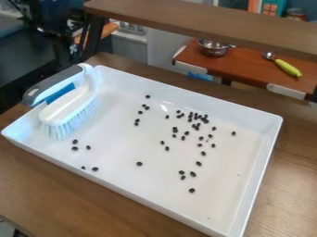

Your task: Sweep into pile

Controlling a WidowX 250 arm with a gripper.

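Note:
A white brush point(69, 105) with a grey handle and a blue inner strip rests at the left end of the white tray point(257, 183), its pale bristles facing down and its handle lying over the left rim. Small black beans lie scattered on the tray floor. The densest group of beans point(195, 126) is right of centre toward the back. Several beans point(75, 148) are spread near the front left, and a few others point(192, 190) lie toward the front right.
The tray stands on a brown wooden table point(80, 199). Behind it runs a raised wooden shelf point(204, 21). Beyond are a red-brown board point(248, 67), a metal pot point(213, 48) and a yellow-green-handled utensil point(288, 68). Dark equipment point(55, 34) stands at the upper left.

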